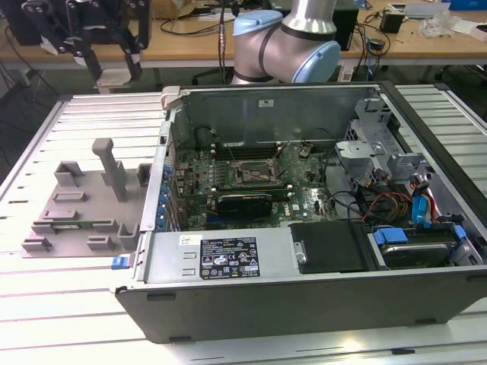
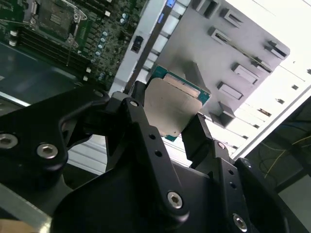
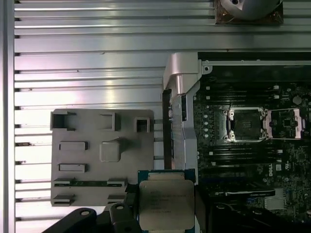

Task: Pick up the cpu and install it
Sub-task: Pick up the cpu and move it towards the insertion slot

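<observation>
- Exterior view: my gripper [image 1: 112,70] hangs high over the table with its fingers pointing down. It is clamped on a pale flat piece that I take to be the cpu [image 1: 114,77]. The grey tray [image 1: 76,205] lies below me. The open computer case [image 1: 228,304] stands off to one side, and its motherboard socket [image 1: 255,176] is well apart from my jaws. My elbow joint [image 1: 285,34] rises behind the case.
- Second wrist view: the cpu [image 2: 177,109] is pinched by its edges between my black fingers [image 2: 197,133], metal top showing and lifted clear of the tray [image 2: 243,43].
- First wrist view: I look straight down. The cpu [image 3: 166,204] sits in my grip. The tray [image 3: 92,131] is below on one side and the socket [image 3: 245,124] on the other, its frame swung open with no chip inside.
- As I judge it, the pick-up is done and the install is not.
</observation>
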`<control>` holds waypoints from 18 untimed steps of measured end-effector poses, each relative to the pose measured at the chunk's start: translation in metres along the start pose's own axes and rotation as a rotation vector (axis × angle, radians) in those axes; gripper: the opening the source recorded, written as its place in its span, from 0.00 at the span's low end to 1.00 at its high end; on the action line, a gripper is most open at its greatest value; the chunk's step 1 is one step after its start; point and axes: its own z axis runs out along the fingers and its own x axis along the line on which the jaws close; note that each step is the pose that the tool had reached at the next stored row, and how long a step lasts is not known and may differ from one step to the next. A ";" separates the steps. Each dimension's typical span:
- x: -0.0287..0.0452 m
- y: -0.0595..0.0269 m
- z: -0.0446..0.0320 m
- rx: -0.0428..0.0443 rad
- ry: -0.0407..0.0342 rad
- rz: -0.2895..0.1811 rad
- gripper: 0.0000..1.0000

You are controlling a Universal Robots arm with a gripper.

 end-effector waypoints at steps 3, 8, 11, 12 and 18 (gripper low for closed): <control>-0.0122 0.0004 0.0005 -0.0001 -0.0001 0.000 0.55; -0.0381 0.0012 0.0015 0.0000 0.0000 0.000 0.55; -0.0577 0.0019 0.0023 -0.0001 -0.0001 0.000 0.55; -0.0609 0.0020 0.0024 0.0000 -0.0001 0.000 0.55; -0.0894 0.0029 0.0035 0.0000 0.0000 0.000 0.55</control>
